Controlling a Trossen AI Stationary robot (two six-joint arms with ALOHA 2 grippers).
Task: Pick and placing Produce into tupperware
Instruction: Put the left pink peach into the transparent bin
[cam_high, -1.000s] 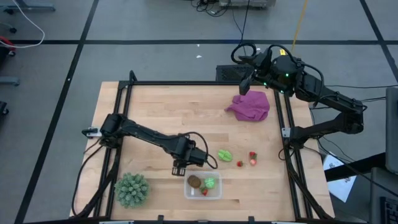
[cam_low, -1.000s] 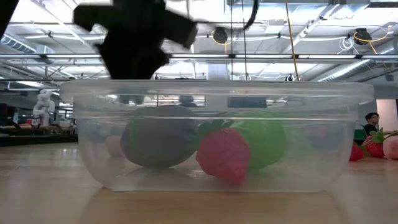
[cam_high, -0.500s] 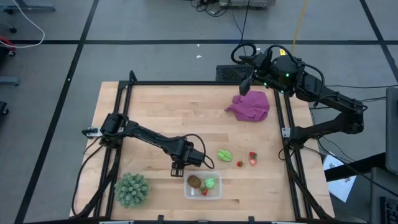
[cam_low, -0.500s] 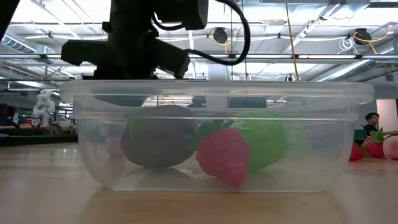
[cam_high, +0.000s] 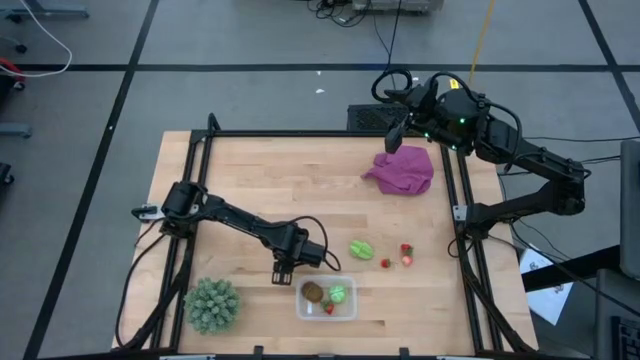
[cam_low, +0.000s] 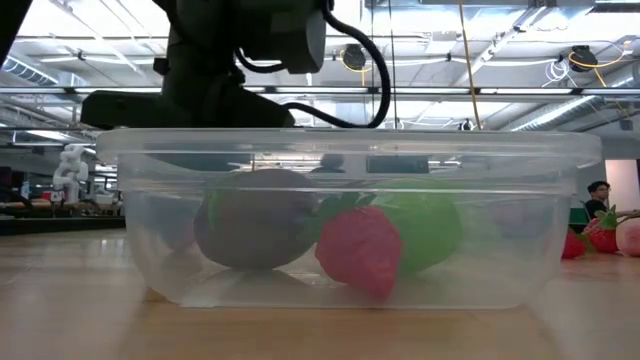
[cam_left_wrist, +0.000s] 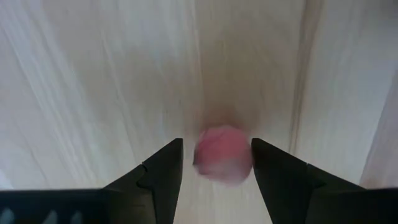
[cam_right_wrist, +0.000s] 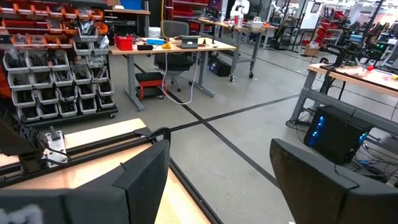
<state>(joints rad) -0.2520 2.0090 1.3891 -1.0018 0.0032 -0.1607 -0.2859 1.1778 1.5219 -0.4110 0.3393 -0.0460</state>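
1. Left gripper (cam_high: 284, 270) sits low over the wooden table (cam_high: 260, 180), just beside the upper-left corner of the tupperware (cam_high: 326, 299). In the left wrist view its two dark fingers (cam_left_wrist: 163, 168) stand partly apart with a small pink-red piece (cam_left_wrist: 222, 154) between them. The piece is blurred, and contact with either finger cannot be confirmed.
2. That pink-red piece is hidden under the gripper in the high view. In the low view, the left arm's body shows above and behind the container rim (cam_low: 350, 145); fingers dimly visible through the clear wall.
3. Tupperware contents: brown kiwi-like piece (cam_high: 313, 291), light-green piece (cam_high: 338, 294), one red strawberry piece (cam_high: 328, 309). Through the clear wall they read as a grey-brown oval (cam_low: 256, 232), green lump (cam_low: 425, 228) and red berry (cam_low: 360, 250).
4. Outside the container: second light-green piece (cam_high: 361, 249) and two red strawberries (cam_high: 397, 257) lie to the right of the gripper.
5. Right gripper (cam_high: 394, 138) hangs at the table's far edge above the purple cloth (cam_high: 403, 168), fingers wide apart, holding nothing.
6. Against the earlier frames: left gripper has moved down and slightly left, and its fingers have narrowed a little. Right arm unchanged.
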